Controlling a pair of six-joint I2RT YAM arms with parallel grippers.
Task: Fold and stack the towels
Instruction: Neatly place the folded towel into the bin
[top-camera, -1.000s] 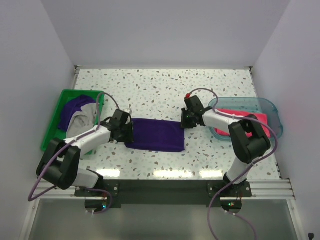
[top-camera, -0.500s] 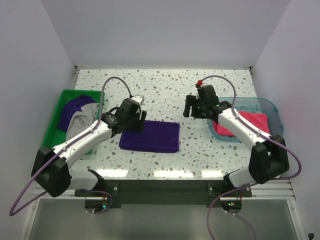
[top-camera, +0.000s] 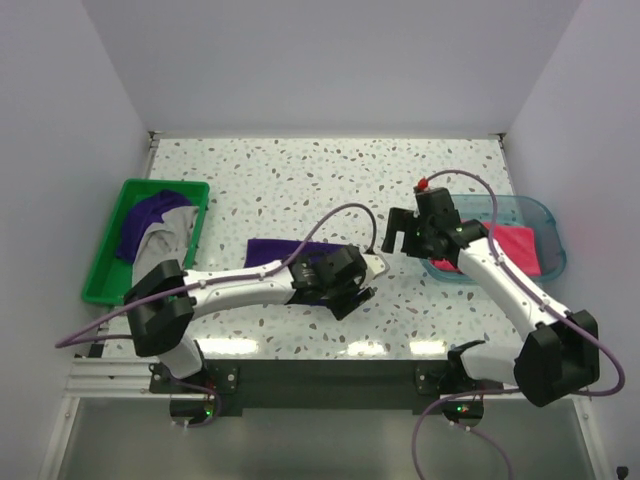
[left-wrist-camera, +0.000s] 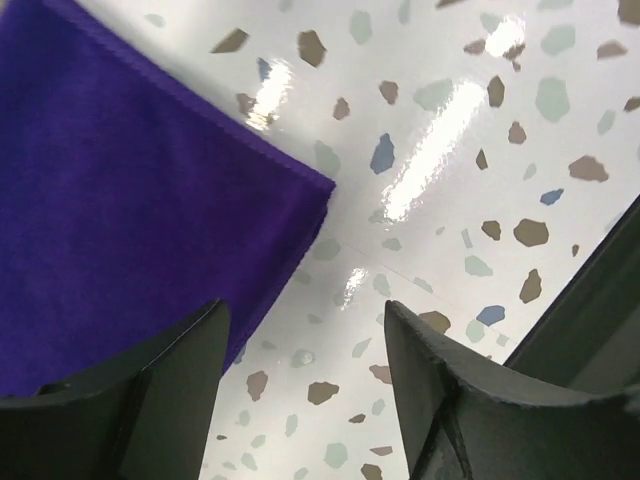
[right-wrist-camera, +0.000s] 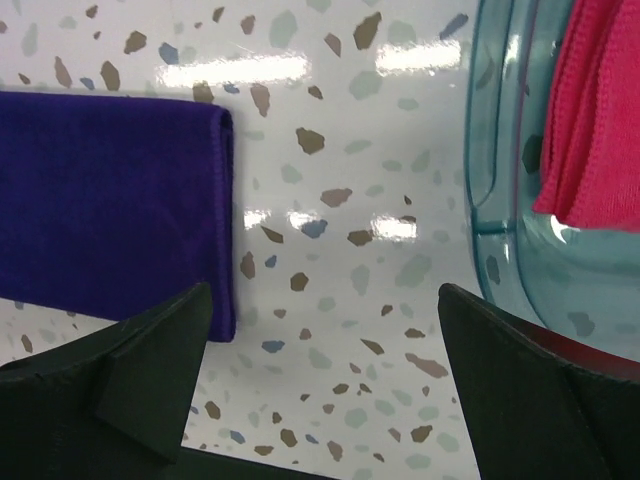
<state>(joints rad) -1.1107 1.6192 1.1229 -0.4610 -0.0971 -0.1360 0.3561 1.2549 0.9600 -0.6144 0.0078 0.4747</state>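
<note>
A folded dark purple towel lies flat mid-table, its right part hidden under my left arm. The left gripper hovers open at the towel's near right corner. In the left wrist view the towel fills the upper left, and its edge shows beside the left finger, with bare table across the rest of the gap. My right gripper stands wide open between the towel and the teal tray, empty. A hot pink towel lies in that tray. A purple towel and a grey-white one sit in the green bin.
The green bin stands at the left edge and the translucent teal tray at the right. White walls close off the back and both sides. The left arm stretches low across the table's near middle.
Both grippers have let go of the purple towel and opened. The left arm swung from the towel's left end across to its right end. The right gripper drew back toward the tray.
</note>
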